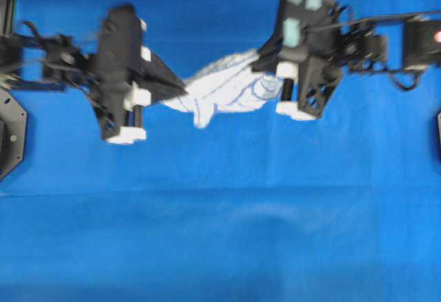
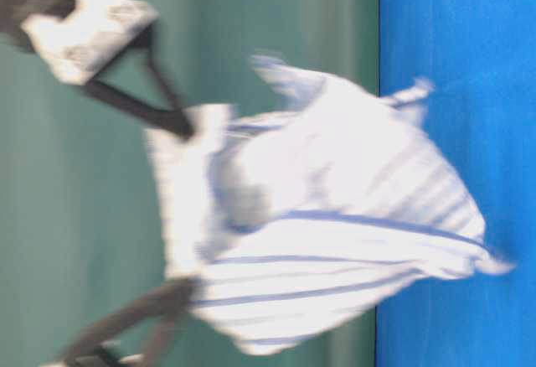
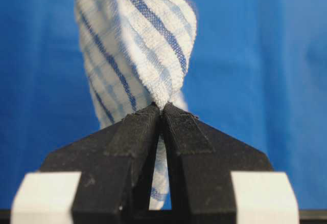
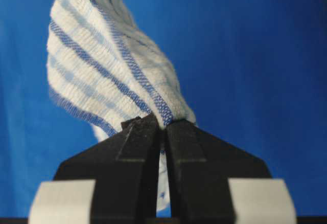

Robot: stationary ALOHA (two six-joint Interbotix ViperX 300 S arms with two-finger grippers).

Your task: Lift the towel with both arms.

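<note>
The white towel [image 1: 222, 87] with thin blue stripes is stretched between my two grippers above the blue table cloth [image 1: 220, 233]. My left gripper [image 1: 183, 89] is shut on the towel's left end. My right gripper [image 1: 264, 63] is shut on its right end. In the left wrist view the black fingertips [image 3: 145, 119] of the left gripper [image 3: 162, 109] pinch a twisted fold of towel [image 3: 138, 40]. In the right wrist view the right gripper [image 4: 163, 122] clamps a hemmed fold of towel [image 4: 102, 65]. In the sideways table-level view the towel [image 2: 335, 216] sags in a bunch; whether its lowest corner touches the cloth, I cannot tell.
The blue table cloth covers the whole surface, with a faint crease [image 1: 220, 195] across its near half. Black arm bases and cables stand at the left edge [image 1: 10, 129] and the right edge [image 1: 420, 40].
</note>
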